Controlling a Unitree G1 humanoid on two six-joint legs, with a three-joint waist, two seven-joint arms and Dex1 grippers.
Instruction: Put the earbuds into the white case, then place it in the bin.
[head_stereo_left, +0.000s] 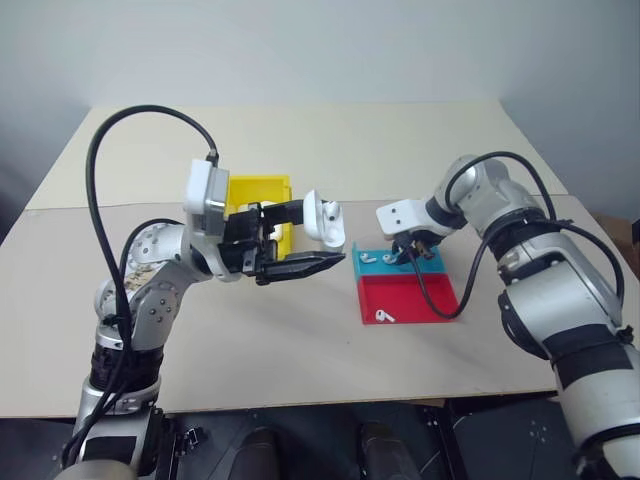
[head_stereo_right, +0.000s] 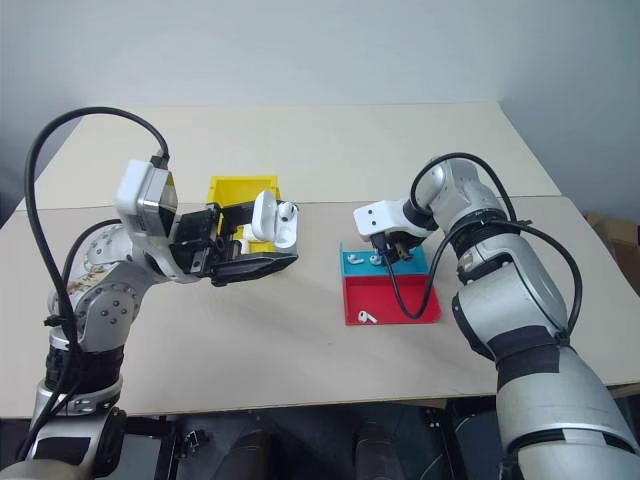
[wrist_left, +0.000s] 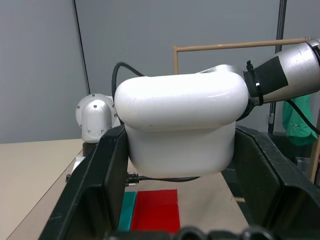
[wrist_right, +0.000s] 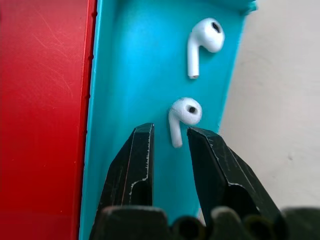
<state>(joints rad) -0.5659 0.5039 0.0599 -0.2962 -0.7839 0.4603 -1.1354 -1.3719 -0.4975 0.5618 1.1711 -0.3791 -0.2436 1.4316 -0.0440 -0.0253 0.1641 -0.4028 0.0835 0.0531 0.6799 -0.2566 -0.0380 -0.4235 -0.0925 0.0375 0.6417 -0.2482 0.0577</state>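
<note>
Three earbuds (wrist_right: 186, 113) lie on tray (head_stereo_left: 405, 297); another visibly cased. Your left end effector (head_stereo_left: 300, 238) grips open white case (head_stereo_left: 322, 220); right end effector (wrist_right: 170, 145) parted, astride one earbud. Bin (head_stereo_left: 258, 190) step remains.

A robotics lab or test room is being shown. A bare beige surface (head_stereo_left: 300, 340), joined from plain boards, is being set against blank grey walls (head_stereo_left: 320, 50). In the left wrist view, a bare wooden frame (wrist_left: 225, 47), a dark upright pole (wrist_left: 281, 30) and a hanging green cloth (wrist_left: 299, 122) are being seen behind.
</note>
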